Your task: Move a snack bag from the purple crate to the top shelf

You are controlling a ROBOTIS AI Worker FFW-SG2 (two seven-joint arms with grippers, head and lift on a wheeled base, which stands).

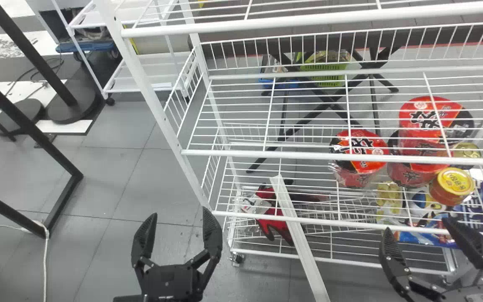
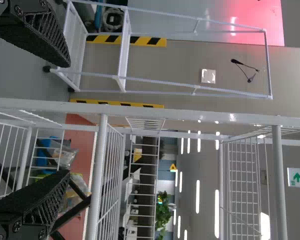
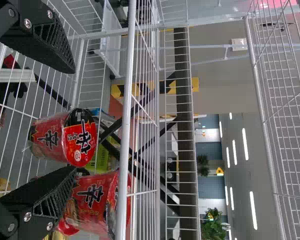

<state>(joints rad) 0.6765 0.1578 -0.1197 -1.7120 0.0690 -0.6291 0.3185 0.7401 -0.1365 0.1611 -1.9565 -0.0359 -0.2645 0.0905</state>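
Note:
In the head view my left gripper [image 1: 177,219] stands open over the floor, left of the white wire rack [image 1: 292,156]. My right gripper [image 1: 418,226] is open at the rack's front right, near a blue snack bag [image 1: 424,237] low in the rack. A yellow bag [image 1: 389,199] lies beside it, and a dark blue and red bag [image 1: 476,209] farther right. The left wrist view has my left gripper [image 2: 67,118] with its fingers wide apart and nothing between them. In the right wrist view, my right gripper [image 3: 74,120] is likewise spread and holds nothing; red noodle cups [image 3: 65,137] are beyond it.
Red noodle cups [image 1: 359,157] and a yellow-lidded can [image 1: 452,185] are on the rack's right side. Red and black gloves [image 1: 273,209] lie low at its left. A white bar [image 1: 302,243] slants out from the rack's front. Black metal frames [image 1: 23,121] stand at the far left.

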